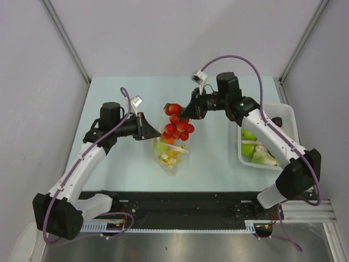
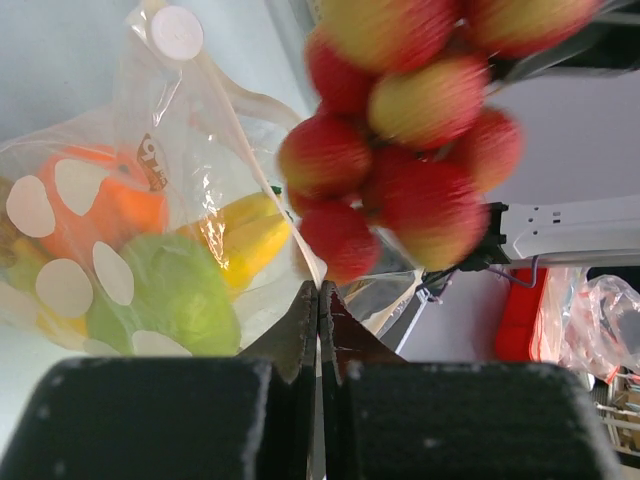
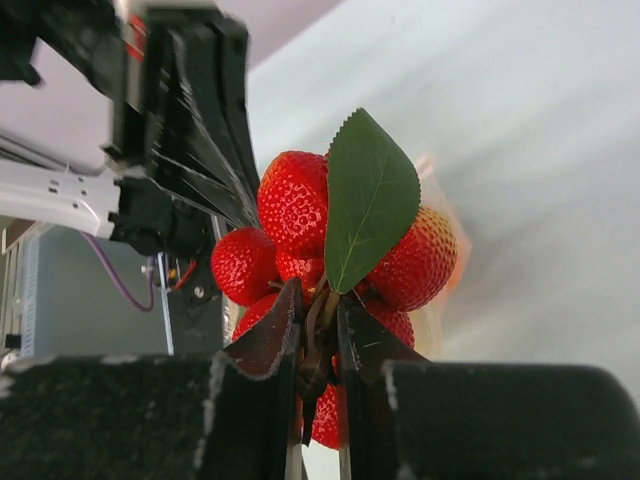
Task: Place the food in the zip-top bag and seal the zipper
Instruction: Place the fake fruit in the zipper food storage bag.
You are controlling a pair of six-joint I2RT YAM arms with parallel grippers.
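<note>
Zip-top bag (image 1: 170,157) sits mid-table, slightly toward the near edge of the table (image 1: 109,93), mouth facing the far edge and lifted. It already holds an orange (image 2: 115,205), a green piece (image 2: 170,290) and a yellow banana (image 2: 250,235).

Left gripper (image 2: 319,300) is fully closed, pinching the clear film at the bag's mouth and holding that lip up. Right gripper (image 3: 320,302) is narrow, clamped on the stem of a red berry cluster (image 1: 177,130) with a green leaf (image 3: 370,200). The cluster hangs just above the mouth, right beside the left fingers. Whether its lowest berries touch the plastic, I cannot tell.

Step in hand, as I judge it, is dropping the cluster into the bag.
- The cluster looks wide against the opening, so it should go in lowest berries first, along the bag's length, not straight down onto the lip.
- The left pinch should stay high and steady, since the film is floppy and the mouth will fold shut if it sags.
- Release only once most of the berries are past the lip, or the cluster may roll out onto the table.
- Watch for a clash, as the two grippers are close.

Zipper is not clearly made out and is evidently unsealed.

White basket (image 1: 287,115) at the right edge has green apples (image 1: 248,135) and other pieces left in it.
</note>
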